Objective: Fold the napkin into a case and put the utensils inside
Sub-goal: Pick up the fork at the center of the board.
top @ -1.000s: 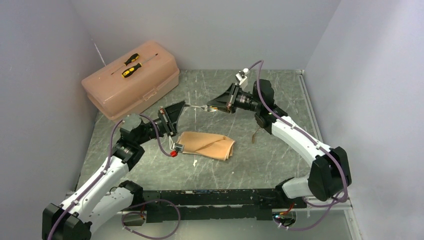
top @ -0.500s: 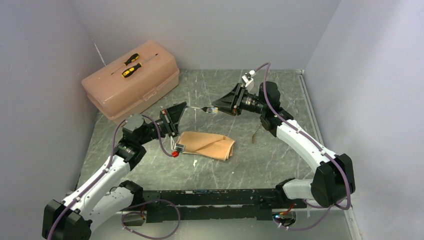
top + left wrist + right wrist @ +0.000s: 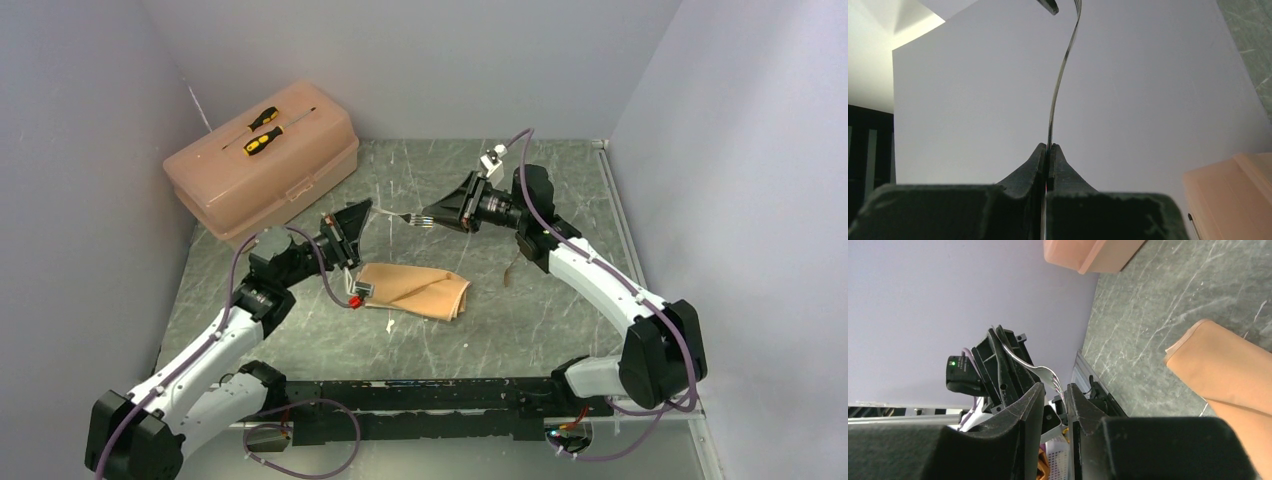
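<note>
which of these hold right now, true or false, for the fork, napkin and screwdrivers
1. The left end effector is shut on the handle of the fork. True.
2. The napkin lies spread open. False: it lies folded on the table.
3. The screwdrivers lie on the table. False: they lie on the toolbox lid.
4. The fork's tines reach between the fingers of the right end effector. True.

Soft even light, blurry wrist-view foregrounds.

no legible writing, label, brand or number shows on anything here.
</note>
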Controlling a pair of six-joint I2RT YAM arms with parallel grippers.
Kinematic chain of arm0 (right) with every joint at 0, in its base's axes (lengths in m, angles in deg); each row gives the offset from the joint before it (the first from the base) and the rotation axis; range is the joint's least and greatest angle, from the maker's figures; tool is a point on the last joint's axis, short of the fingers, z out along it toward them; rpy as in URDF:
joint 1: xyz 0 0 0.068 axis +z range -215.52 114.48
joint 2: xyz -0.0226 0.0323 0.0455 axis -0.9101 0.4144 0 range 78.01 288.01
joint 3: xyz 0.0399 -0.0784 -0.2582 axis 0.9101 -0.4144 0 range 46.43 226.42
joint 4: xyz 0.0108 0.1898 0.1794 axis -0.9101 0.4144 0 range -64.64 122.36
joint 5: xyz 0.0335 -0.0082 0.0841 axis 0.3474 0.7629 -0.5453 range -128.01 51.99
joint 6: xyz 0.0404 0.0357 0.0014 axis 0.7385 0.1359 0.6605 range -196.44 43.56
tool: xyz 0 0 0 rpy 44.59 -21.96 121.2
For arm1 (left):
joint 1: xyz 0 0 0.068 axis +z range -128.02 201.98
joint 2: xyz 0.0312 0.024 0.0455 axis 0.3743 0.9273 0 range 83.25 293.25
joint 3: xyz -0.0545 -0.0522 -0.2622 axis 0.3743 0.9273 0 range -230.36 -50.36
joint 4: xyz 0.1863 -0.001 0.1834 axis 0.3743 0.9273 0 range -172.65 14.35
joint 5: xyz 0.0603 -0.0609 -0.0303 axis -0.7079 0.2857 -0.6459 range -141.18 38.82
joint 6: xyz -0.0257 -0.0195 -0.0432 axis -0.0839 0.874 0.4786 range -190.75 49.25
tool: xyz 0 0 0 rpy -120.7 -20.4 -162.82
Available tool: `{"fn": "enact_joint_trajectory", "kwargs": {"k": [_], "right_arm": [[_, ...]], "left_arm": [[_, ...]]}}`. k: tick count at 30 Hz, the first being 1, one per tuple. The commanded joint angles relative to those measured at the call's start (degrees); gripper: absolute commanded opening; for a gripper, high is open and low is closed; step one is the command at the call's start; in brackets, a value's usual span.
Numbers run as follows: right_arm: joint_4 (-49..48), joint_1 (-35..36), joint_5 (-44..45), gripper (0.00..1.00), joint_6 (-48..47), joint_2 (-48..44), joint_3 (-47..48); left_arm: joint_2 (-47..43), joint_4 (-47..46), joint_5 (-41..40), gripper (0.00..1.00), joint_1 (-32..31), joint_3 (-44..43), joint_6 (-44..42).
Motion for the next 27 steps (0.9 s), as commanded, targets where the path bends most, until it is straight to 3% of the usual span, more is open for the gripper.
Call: {"fn": "enact_joint_trajectory", "kwargs": {"k": [1,4,9,21,24,27], "right_arm": [[-2.67,1.68,-3.05,0.27,0.1,0.52,1.87],[-3.48,1.85,-3.04,0.3,0.52,0.93,2.01],[-3.69,2.15,-2.47,0.43,0.64,1.68,2.52],[-3.68,2.18,-0.12,0.5,-0.97,3.6,2.61],[-6.01,2.12,0.05,0.44,0.11,3.28,1.95],[-7.22,2.04,-0.37,0.21,0.99,2.93,1.77]], "left_arm": [[1.51,-3.77,-4.13,0.03,-0.47,-1.5,0.37],[1.9,-4.39,-5.01,0.03,-0.78,-1.76,0.84],[2.09,-5.19,-5.35,0.03,-1.08,-1.74,1.23],[2.01,-6.26,-6.6,0.03,-2.39,-2.96,3.23],[1.58,-5.03,-6.94,0.03,-2.49,-2.83,3.07],[1.3,-4.13,-7.62,0.03,-2.5,-2.68,3.22]]}}
